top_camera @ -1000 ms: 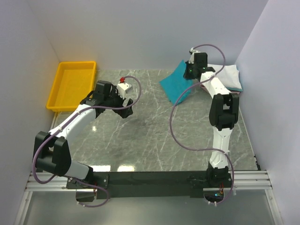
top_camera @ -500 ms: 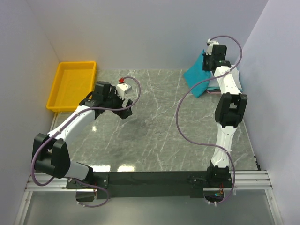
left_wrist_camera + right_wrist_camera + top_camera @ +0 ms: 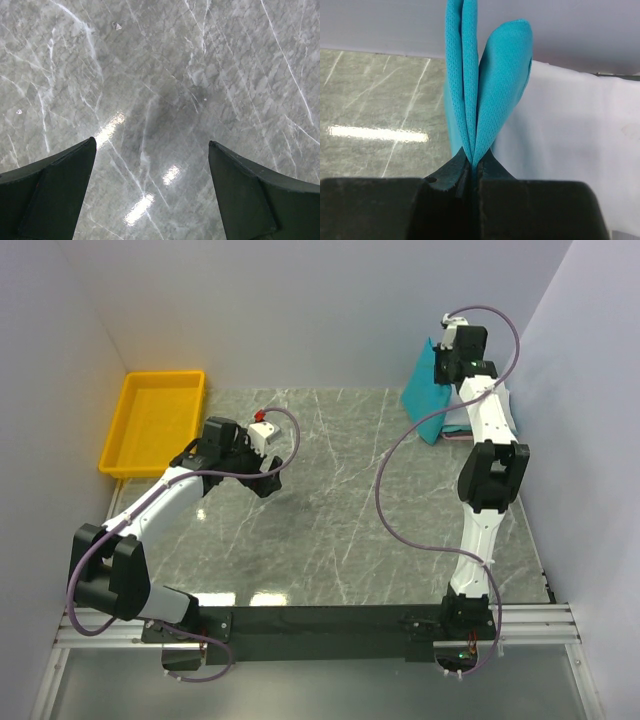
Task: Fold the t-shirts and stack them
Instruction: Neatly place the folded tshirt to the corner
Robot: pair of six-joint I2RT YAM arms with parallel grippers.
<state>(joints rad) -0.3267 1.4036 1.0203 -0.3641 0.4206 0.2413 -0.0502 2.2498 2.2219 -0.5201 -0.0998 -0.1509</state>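
A teal t-shirt [image 3: 422, 392] hangs folded from my right gripper [image 3: 440, 368], high at the back right of the table. In the right wrist view the right gripper [image 3: 474, 164] is shut on the teal t-shirt [image 3: 492, 85], whose layers rise in a bunch from the jaws. A white t-shirt [image 3: 570, 145] lies flat below and to the right of it. My left gripper [image 3: 264, 476] hovers over the left-middle of the marble table [image 3: 330, 520]. Seen from the left wrist, the left gripper [image 3: 150, 192] is open, with only bare marble between its fingers [image 3: 52, 195].
A yellow bin [image 3: 155, 420] stands at the back left corner. White walls close in the table on the left, back and right. The edge of a folded pile [image 3: 455, 430] shows under my right arm.
My right gripper has carried the teal t-shirt up and to the right, a little further towards the back right corner. The left arm has hardly moved.
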